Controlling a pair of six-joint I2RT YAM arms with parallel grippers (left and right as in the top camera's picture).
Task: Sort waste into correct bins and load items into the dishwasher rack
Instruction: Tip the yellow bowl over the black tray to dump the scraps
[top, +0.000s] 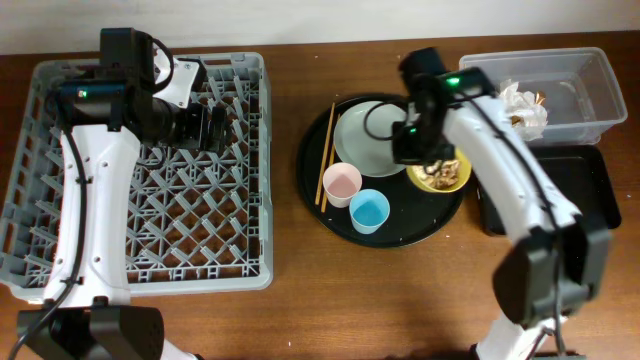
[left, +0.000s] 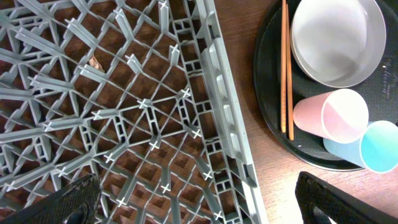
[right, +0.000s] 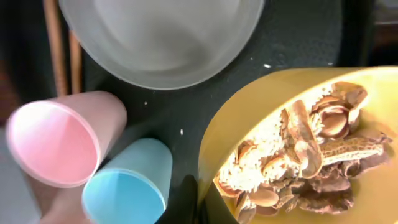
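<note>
Overhead, the grey dishwasher rack (top: 200, 230) fills the left of the wooden table (top: 290, 300), and none of the dishes are in it. The left gripper (top: 215, 128) hovers over the rack's upper right part; in the left wrist view its two dark fingers (left: 68, 202) sit far apart at the lower corners, spread wide with nothing between them. Right of the rack lies the round black tray (top: 400, 228). On its left edge rest the chopsticks (top: 326, 165), side by side, just beside the pale plate (top: 362, 140). Below the plate stand the pink cup (top: 342, 183) and the blue cup (top: 369, 210), touching each other. The yellow bowl (top: 448, 180) is held above the tray's right side, holding brown food scraps (right: 305, 162). The right gripper (top: 428, 160) is clamped on the bowl's left rim; the right wrist view shows only one dark finger (right: 185, 198) just outside that rim. At the far right, the clear tub (top: 595, 95) holds crumpled white napkins (top: 525, 105), and the black rectangular tray (top: 575, 190) lies just below the tub.
</note>
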